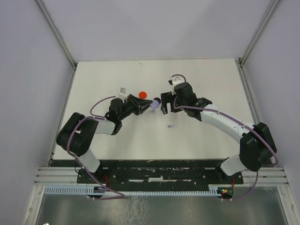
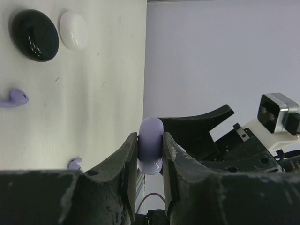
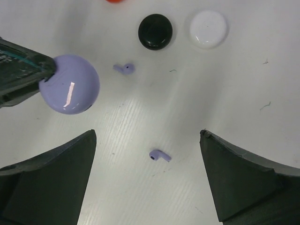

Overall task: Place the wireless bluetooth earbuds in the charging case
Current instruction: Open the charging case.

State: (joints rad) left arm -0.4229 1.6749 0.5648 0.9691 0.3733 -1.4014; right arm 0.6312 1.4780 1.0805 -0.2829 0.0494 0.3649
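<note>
Just beside the lavender case [image 3: 70, 84], a lavender earbud [image 3: 124, 69] lies loose on the white table [image 3: 234, 93], on the side of the case that faces the black disc [image 3: 155, 31]. Farther from the case, a second earbud [image 3: 160, 156] also lies on the table, apart from the first; the right wrist view shows it in the gap between the right gripper's fingers. Neither bud touches the case.

The case itself is clamped in the left gripper [image 1: 150, 104], whose two fingers press on its broad faces. It shows edge-on in the left wrist view and as a round glossy dome from the right wrist. The right gripper [image 3: 146, 136] hangs over the table next to the case with its jaws spread wide, holding nothing.

Beyond the first earbud from the case sits the black disc, with a white disc [image 3: 208, 29] near it, not touching. A red disc [image 1: 143, 94] lies near the case, on the side toward the table's back edge.
</note>
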